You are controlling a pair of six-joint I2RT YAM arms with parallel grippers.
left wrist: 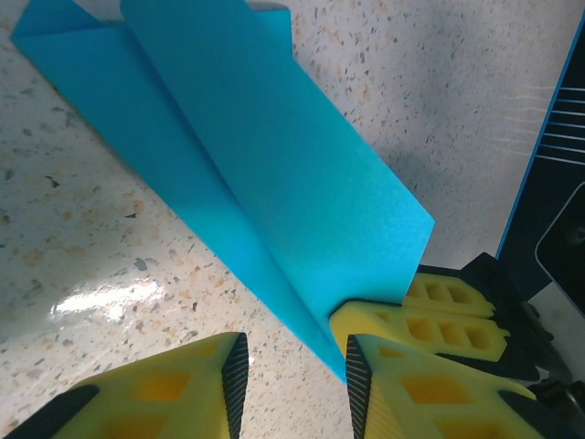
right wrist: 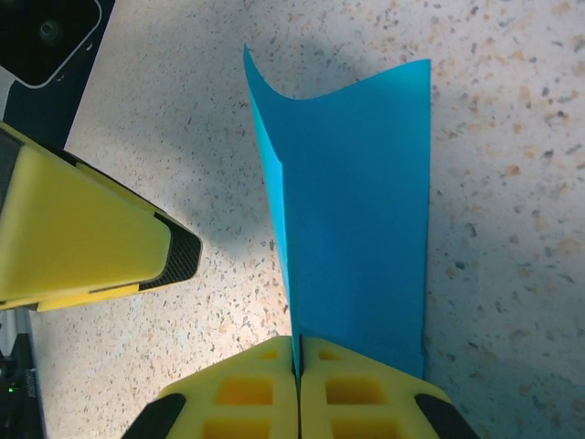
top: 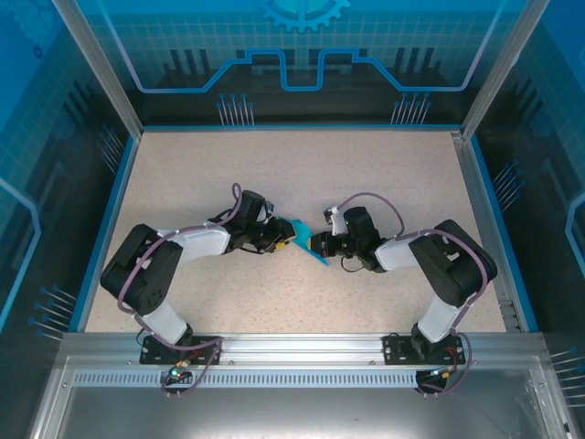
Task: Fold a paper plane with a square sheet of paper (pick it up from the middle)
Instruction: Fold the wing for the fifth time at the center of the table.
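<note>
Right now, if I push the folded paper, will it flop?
Probably floppy: the paper curls at its far edge. Likely light; it would pivot where the right gripper pinches it. The crease may stiffen it lengthwise.

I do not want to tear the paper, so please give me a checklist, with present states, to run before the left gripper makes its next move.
1. Grip of right gripper on the paper: ok, shut.
2. Jaws of left gripper apart: ok.
3. Paper between left jaws: not ok, table shows there.
4. Main crease formed: ok.
5. Far paper edge flat: not ok, curled.
6. Clearance between the grippers: not ok, close together.
</note>
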